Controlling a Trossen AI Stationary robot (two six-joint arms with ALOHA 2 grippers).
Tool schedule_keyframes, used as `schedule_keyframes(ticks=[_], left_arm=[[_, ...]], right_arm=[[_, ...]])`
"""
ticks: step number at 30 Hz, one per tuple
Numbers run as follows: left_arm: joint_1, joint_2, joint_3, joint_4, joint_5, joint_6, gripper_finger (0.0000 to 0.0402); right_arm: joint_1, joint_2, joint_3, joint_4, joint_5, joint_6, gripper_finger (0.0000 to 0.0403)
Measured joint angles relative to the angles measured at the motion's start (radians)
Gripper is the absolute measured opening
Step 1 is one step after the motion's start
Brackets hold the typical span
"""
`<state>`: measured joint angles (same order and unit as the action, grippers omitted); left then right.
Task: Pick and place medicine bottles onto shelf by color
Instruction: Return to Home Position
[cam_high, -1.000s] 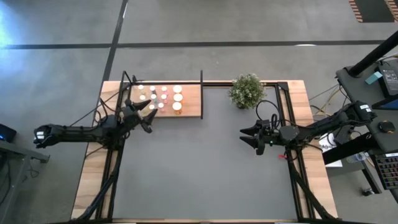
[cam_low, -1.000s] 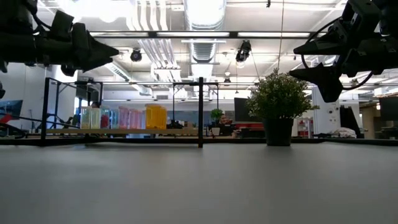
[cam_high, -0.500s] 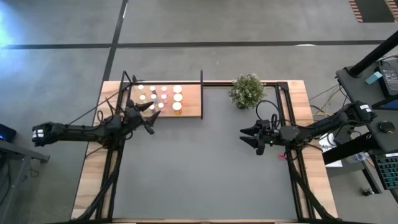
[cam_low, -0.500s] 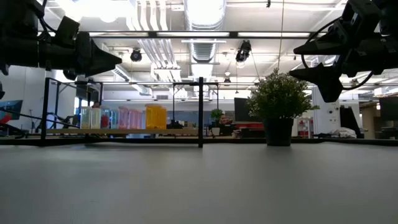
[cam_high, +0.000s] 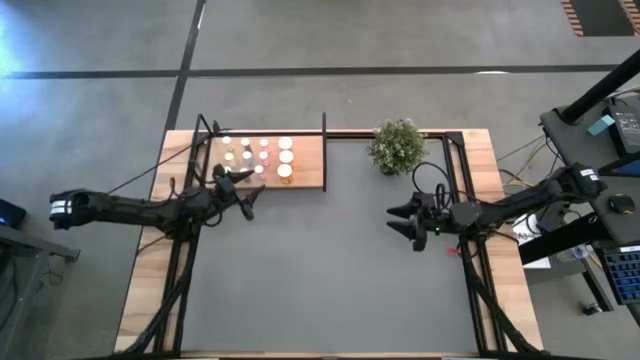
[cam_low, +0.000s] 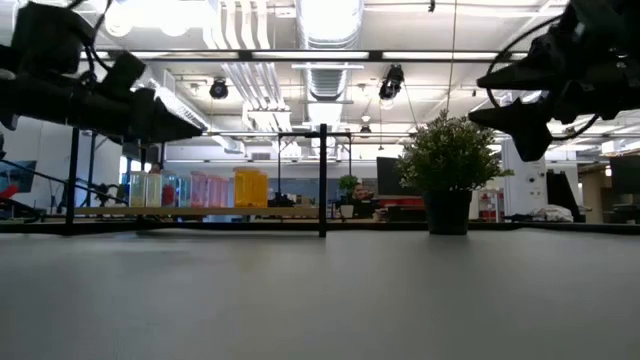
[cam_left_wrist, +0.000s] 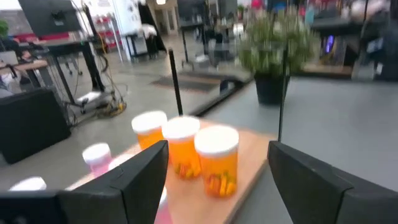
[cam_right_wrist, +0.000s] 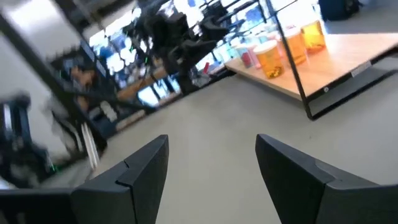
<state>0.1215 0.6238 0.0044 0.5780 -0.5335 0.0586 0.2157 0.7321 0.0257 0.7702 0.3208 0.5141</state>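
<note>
The light-wood shelf (cam_high: 305, 160) with black posts stands at the table's far left. Several white-capped medicine bottles (cam_high: 262, 156) stand on it in rows; the orange ones (cam_left_wrist: 214, 160) show close in the left wrist view, and in the low view (cam_low: 250, 187) beside pink and bluish ones. My left gripper (cam_high: 247, 194) is open and empty, above the table just near of the shelf's front edge. My right gripper (cam_high: 398, 220) is open and empty, above the table's right half, pointing toward the left.
A bushy green potted plant (cam_high: 396, 146) stands at the far edge, right of the shelf. Wooden strips (cam_high: 150, 280) and black frame rails (cam_high: 470, 270) run along the table's left and right sides. The dark grey tabletop (cam_high: 320, 280) spreads between the arms.
My left gripper has moved down and turned a little, near the shelf's front edge, staying open and empty. The bottles stay in place on the shelf.
</note>
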Motion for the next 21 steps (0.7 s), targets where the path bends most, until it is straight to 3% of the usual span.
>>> schedule_keyframes(ticks=[3,8,21], left_arm=[[0.0,0.034,0.0,0.004,0.0,0.0,0.0259],[0.0,0.099,0.0,0.001,0.0,0.0,0.0259],[0.0,0.293,0.0,0.0,0.0,0.0,0.0259]], right_arm=[[0.0,-0.047,0.0,-0.084,-0.015,-0.066,0.0231],[0.0,-0.097,0.0,-0.164,-0.014,0.0,0.0231],[0.0,-0.197,0.0,-0.169,-0.014,0.007,0.0231]])
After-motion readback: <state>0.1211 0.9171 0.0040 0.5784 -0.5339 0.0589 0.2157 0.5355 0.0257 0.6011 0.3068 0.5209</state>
